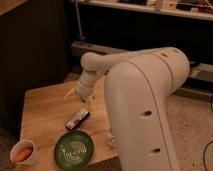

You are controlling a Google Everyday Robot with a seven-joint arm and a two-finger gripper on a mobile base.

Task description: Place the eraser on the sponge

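The eraser [77, 118], a small black block with a pale side strip, lies on the wooden table [45, 112] just above the green plate. My gripper [80, 99] hangs right above the eraser's far end, pointing down, fingers spread open and empty. One pale fingertip [70, 93] shows on the left. The sponge is hidden from view. My bulky white arm [142, 105] covers the table's right side.
A round green plate [74, 148] sits at the table's front edge. A white cup [23, 154] holding something orange stands at the front left corner. Dark shelving [150, 35] runs behind the table. Speckled floor [195, 130] lies to the right.
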